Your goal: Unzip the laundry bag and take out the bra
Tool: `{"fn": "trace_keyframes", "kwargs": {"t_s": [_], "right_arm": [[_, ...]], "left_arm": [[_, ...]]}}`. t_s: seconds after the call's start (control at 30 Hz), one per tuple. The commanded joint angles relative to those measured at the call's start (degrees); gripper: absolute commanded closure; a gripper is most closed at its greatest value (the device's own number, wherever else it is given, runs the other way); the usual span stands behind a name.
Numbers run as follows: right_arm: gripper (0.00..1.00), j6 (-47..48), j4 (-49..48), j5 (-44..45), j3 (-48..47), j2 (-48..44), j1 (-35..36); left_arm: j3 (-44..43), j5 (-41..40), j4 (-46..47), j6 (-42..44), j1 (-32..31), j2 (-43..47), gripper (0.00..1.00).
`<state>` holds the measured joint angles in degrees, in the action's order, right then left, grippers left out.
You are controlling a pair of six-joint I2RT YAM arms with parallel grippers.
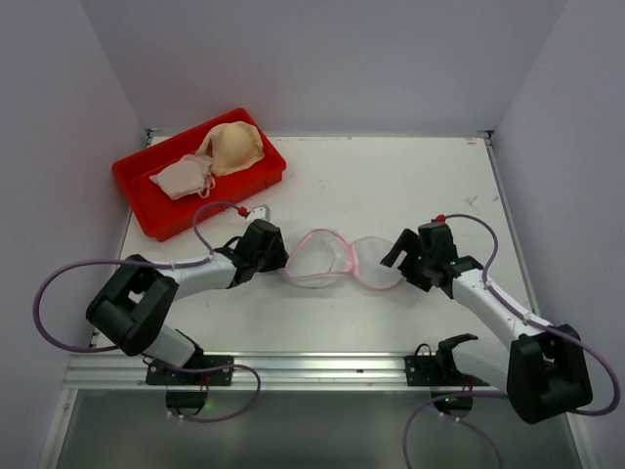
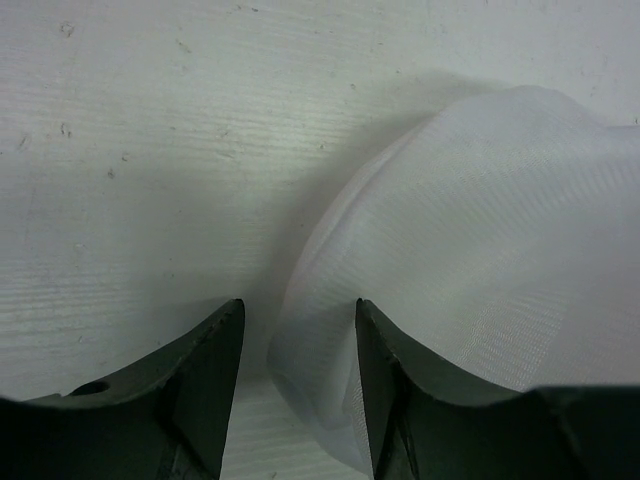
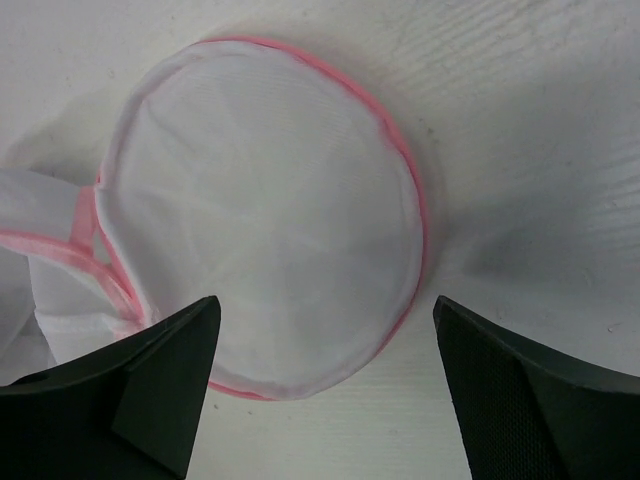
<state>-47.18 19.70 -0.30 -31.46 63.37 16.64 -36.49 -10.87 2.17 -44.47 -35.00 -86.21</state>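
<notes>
Laundry bag [image 1: 337, 259]: white see-through mesh, two round pink-rimmed halves spread flat. Bra [image 1: 234, 147]: beige padded cups, crumpled in red plastic tray [image 1: 146, 205]. Left gripper [image 2: 298, 310] narrowly parted at the mesh edge; right gripper [image 3: 325, 305] spread wide.

I'm on the white painted table top [image 1: 410, 186], scuffed and speckled up close, with the grain showing. Two things lie straight on it. Far left corner: a red rectangular plastic tray [image 1: 135, 203], set at an angle to the table edges. Near the middle: the small round white see-through mesh laundry bag [image 1: 342, 259] with its pink zipper rim. It's spread open as two round halves side by side, joined where they meet. The right half lies flat and the left one bulges up a little. Tray and bag sit well apart.
</notes>
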Motion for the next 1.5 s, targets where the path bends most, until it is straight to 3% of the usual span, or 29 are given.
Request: {"fn": "trace_keyframes", "kwargs": {"t_s": [0.0, 0.27, 0.33, 0.37, 0.4, 0.43, 0.53, 0.63, 0.8, 0.97, 1.23, 1.47], "right_arm": [[0.12, -4.6, -1.1, -4.3, 0.8, 1.2, -2.1], [0.25, -11.5, -12.0, -14.1, 4.4, 8.7, -2.1], [0.34, -13.2, -15.2, -14.0, 5.5, 9.2, -2.1], [0.44, -13.4, -15.7, -12.5, 6.0, 9.1, -2.1], [0.44, -13.4, -15.7, -12.4, 6.0, 9.0, -2.1], [0.60, -12.4, -15.1, -9.9, 5.9, 8.6, -2.1], [0.86, -7.6, -10.7, -5.9, 2.4, 6.2, -1.8], [0.99, -2.2, -4.0, 0.3, -3.0, 3.0, 0.0], [1.00, 5.6, 2.8, 16.0, -10.9, -1.9, 8.6], [1.00, 14.3, 2.7, 22.7, -16.3, -1.9, 18.3], [1.00, 26.5, 1.6, 30.1, -22.5, 3.6, 30.0], [1.00, 35.4, 1.7, 38.3, -28.9, 15.1, 41.3]], "left_arm": [[0.7, -2.9, -1.6, -1.0, 0.1, 1.2, 0.48], [1.0, -2.4, -2.1, -0.9, 0.1, 2.2, 0.49], [0.9, -2.6, -2.1, -0.7, 0.1, 2.4, 0.50], [1.0, -2.7, -2.1, -0.5, 0.1, 2.5, 0.50], [1.0, -2.7, -2.1, -0.5, 0.1, 2.5, 0.50], [1.0, -2.7, -2.1, -0.5, 0.1, 2.6, 0.50], [0.8, -2.8, -2.1, -0.6, 0.1, 2.9, 0.50], [-0.5, -2.3, -2.1, -0.5, 0.1, 1.9, 0.53], [-3.1, -0.7, -4.4, 0.0, 0.1, -0.2, 0.66], [-5.5, 1.2, -4.2, -0.5, -0.2, -1.7, 0.83], [-8.5, 1.9, -4.2, -1.5, -1.7, -3.4, 0.94], [-9.3, 3.5, -3.2, -2.2, -3.2, -5.6, 0.99]]}}
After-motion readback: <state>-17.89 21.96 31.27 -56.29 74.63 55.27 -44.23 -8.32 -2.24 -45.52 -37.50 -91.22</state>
